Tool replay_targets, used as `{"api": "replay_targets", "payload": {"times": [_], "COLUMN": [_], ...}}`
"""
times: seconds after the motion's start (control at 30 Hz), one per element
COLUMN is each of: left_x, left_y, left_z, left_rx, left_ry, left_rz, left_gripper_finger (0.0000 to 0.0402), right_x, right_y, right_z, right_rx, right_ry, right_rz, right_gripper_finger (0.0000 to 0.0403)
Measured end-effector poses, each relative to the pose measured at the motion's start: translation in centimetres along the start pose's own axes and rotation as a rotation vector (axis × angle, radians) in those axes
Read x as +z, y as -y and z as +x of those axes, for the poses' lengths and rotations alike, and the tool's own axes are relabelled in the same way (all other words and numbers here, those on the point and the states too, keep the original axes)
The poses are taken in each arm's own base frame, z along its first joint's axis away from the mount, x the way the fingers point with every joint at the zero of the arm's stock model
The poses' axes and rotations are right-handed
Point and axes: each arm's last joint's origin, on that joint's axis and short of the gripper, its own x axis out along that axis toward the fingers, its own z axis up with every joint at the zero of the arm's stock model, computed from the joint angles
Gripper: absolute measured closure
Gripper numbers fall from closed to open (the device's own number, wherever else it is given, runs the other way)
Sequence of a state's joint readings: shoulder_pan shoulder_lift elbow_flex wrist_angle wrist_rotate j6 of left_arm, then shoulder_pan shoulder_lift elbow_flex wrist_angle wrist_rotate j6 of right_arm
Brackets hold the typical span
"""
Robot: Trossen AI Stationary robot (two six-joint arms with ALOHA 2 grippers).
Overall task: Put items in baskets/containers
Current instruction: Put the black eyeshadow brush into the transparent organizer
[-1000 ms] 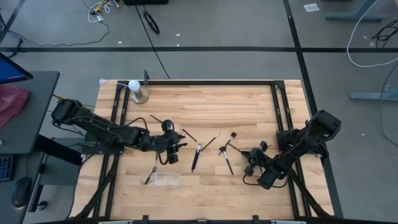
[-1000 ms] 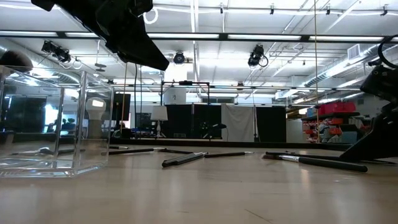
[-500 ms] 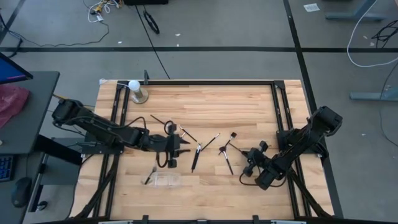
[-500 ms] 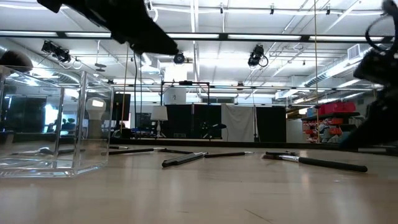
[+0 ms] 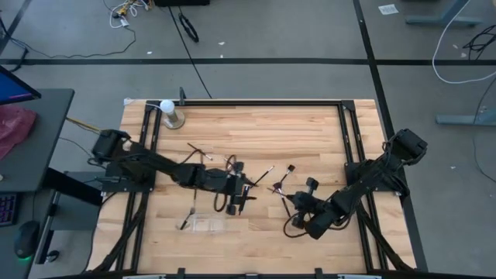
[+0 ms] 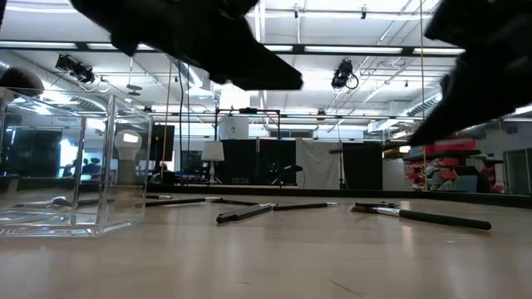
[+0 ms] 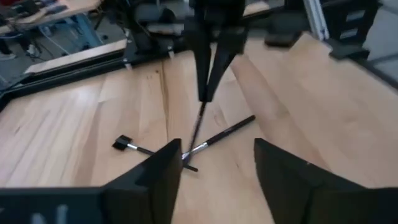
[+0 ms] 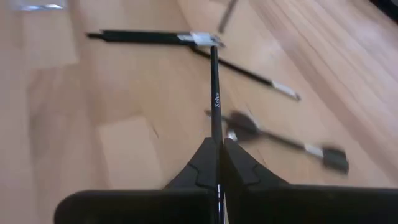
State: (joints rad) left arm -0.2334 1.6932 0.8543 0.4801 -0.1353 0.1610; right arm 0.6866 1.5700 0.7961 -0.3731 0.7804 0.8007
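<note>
From above, the left arm reaches in a long low line from the table's left edge toward the middle, its left gripper [image 5: 237, 188] over a few scattered brushes. The right arm comes in from the right edge, bent back toward the centre, with the right gripper [image 5: 298, 208] just beside a crossed pair of brushes [image 5: 280, 188]. The table [image 5: 310, 132] is pale wooden planking in a black metal frame. Below the left arm sits the organizer [image 5: 206, 225], low, clear and nearly see-through, with one brush [image 5: 188, 217] lying slanted against its left end. A white ball on a metal stand [image 5: 169, 113] stands at the far left corner.

At table height, the clear organizer [image 6: 66, 166] stands at the left, glassy walls upright. Thin dark brushes [image 6: 249, 211] lie flat across the middle, and another long one [image 6: 428, 218] to the right. Both arms show only as dark shapes overhead.

In the left wrist view, the left fingers [image 7: 163, 177] stand wide apart with nothing between them, above a crossed pair of brushes [image 7: 214, 137] with silvery ferrules on smooth wood.

In the right wrist view, the right fingers [image 8: 202, 169] are pinched tight on a slim black brush handle [image 8: 214, 93] with pale lettering, which points straight out ahead. More brushes [image 8: 155, 37] lie beyond it on the wood.
</note>
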Motion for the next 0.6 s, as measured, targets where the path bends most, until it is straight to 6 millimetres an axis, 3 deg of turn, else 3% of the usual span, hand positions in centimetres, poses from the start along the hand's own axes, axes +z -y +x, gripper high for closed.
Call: {"api": "replay_targets", "payload": {"times": [0.13, 0.23, 0.37, 0.6], "left_x": [0.1, 0.3, 0.8, 0.9], "left_y": [-0.1, 0.1, 0.1, -0.1], "left_z": [1.9, 2.9, 3.9, 4.1], "left_rx": [-0.012, -0.023, -0.023, 0.048], "left_ry": [-0.058, -0.126, -0.158, -0.171], "left_rz": [0.092, 0.149, 0.157, 0.163], "left_gripper_finger": [0.0155, 0.0152, 0.0178, 0.0258], "right_x": [2.5, 3.9, 5.0, 5.4], "right_y": [-0.3, -0.2, 0.0, 0.1], "right_z": [0.1, 0.2, 0.5, 0.7], "right_rx": [0.03, 0.028, 0.024, 0.02], "right_ry": [0.005, 0.023, 0.04, 0.051], "right_rz": [-0.065, -0.107, -0.134, -0.152], "right_gripper_finger": [0.0399, 0.0398, 0.0398, 0.0397]}}
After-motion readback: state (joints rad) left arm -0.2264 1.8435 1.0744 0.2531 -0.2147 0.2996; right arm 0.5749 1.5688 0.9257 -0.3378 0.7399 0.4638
